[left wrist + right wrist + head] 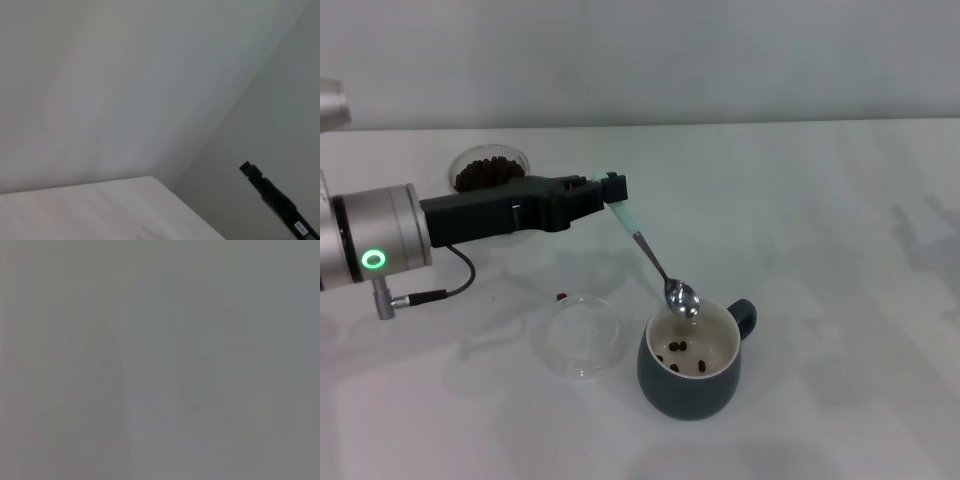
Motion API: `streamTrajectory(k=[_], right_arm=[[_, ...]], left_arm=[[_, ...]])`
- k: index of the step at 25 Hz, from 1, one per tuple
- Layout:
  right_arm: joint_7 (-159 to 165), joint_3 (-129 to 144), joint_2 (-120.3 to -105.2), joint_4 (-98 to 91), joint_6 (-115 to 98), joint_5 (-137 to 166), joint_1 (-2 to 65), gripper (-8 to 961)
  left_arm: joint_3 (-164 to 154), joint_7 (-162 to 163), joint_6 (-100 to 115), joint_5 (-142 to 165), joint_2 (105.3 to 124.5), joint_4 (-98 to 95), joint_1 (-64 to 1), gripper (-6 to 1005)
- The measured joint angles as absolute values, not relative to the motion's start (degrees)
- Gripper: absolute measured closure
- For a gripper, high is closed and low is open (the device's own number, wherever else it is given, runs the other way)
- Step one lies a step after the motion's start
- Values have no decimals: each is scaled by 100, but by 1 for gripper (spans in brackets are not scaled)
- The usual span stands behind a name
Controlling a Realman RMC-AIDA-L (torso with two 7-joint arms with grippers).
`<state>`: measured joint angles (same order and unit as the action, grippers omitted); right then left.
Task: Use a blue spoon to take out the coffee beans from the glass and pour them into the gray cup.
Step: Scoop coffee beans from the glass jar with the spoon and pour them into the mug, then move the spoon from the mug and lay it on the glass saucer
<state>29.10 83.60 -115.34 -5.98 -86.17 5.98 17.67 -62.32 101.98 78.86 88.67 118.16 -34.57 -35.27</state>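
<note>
In the head view my left gripper (612, 190) is shut on the pale-blue handle of the blue spoon (655, 262). The spoon slants down to the right, and its metal bowl hangs over the rim of the gray cup (690, 365). The cup stands at the front centre with its handle to the right. A few coffee beans (682, 357) lie on its cream inside. The glass (490, 170) with a heap of beans stands at the back left, behind my left arm. My right gripper is not in view.
A flat clear glass dish (578, 334) lies left of the cup. One loose bean (561, 297) lies on the table (840, 300) just behind the dish. The left wrist view shows only a wall, a table corner and a dark bar (277, 202).
</note>
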Motion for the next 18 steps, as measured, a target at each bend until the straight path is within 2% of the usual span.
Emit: streamTrajectory(k=[9,18], right_arm=[[2949,8405,-11540,-598,-8614,598,1768,385],[3014,8402,-11540,-598,-8613,598,1751,384]], left_arm=[[-5818,10417,8259,8603,11656,-3835,-3124,864],[-5415,10476,8170,8666,11450,-3667,-2362,863]])
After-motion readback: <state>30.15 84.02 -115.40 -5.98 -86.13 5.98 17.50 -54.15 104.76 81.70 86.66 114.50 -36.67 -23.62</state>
